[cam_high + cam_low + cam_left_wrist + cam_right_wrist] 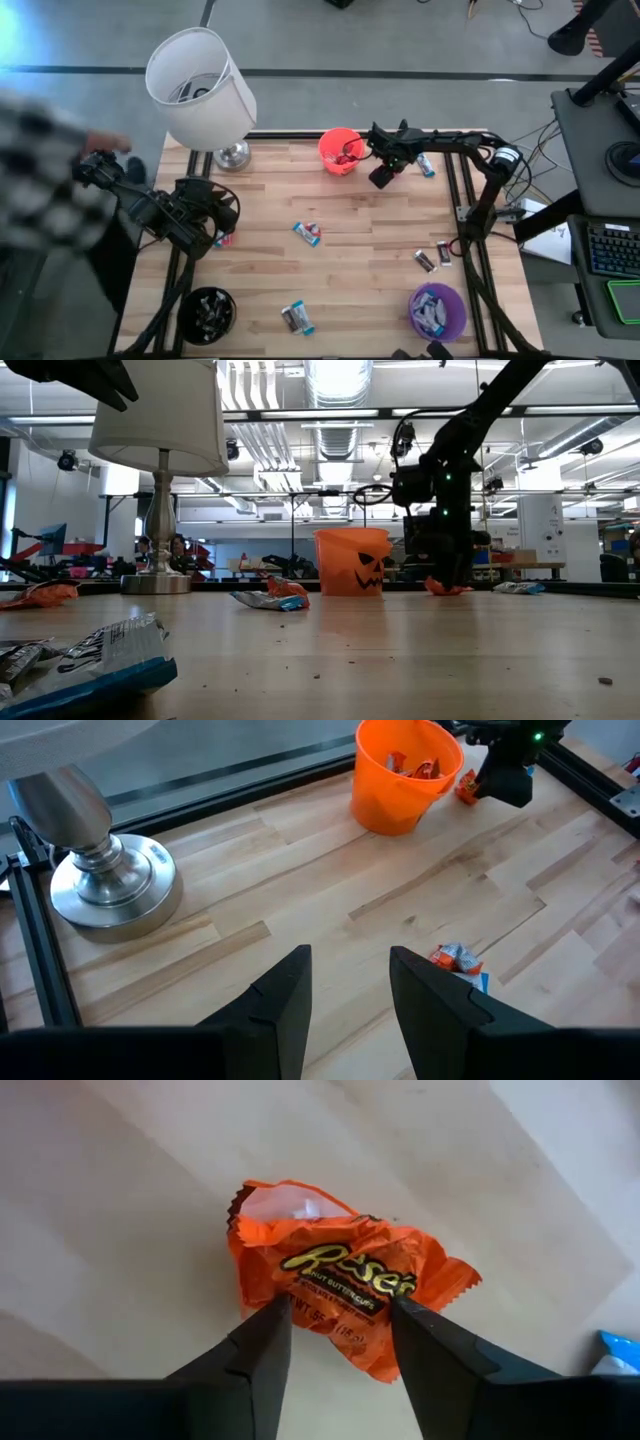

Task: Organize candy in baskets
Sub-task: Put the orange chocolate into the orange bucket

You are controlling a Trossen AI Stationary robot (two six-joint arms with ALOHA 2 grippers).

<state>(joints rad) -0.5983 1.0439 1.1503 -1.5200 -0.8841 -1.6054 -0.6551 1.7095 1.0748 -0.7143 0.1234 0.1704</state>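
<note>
You have a wooden table (pixel 350 250) with a white-shaded lamp (pixel 200 85) at its far left corner and three baskets on it: the orange basket (pixel 338 152) just beside your right gripper (pixel 383 175), the purple basket (pixel 437 312) and the black basket (pixel 207 312) both well away from either set of fingers, on the near side. All three already hold candy, so by my reading the sorting is well under way but not finished. Loose pieces are left: a blue-and-red one (pixel 307 233) mid-table, a dark pair (pixel 433 257) toward the right edge, another (pixel 297 318) between the two near baskets, a light blue one (pixel 426 165) just past the right gripper, and one (pixel 458 959) just ahead of your left gripper (pixel 350 995), whose fingers stand apart with nothing between them.

Your right gripper hangs over an orange peanut-butter-cup wrapper (pixel 335 1285); its fingers are spread to either side of it, the wrapper lying flat between the tips, not yet pinched. That piece likely belongs in the orange basket next to it.
</note>
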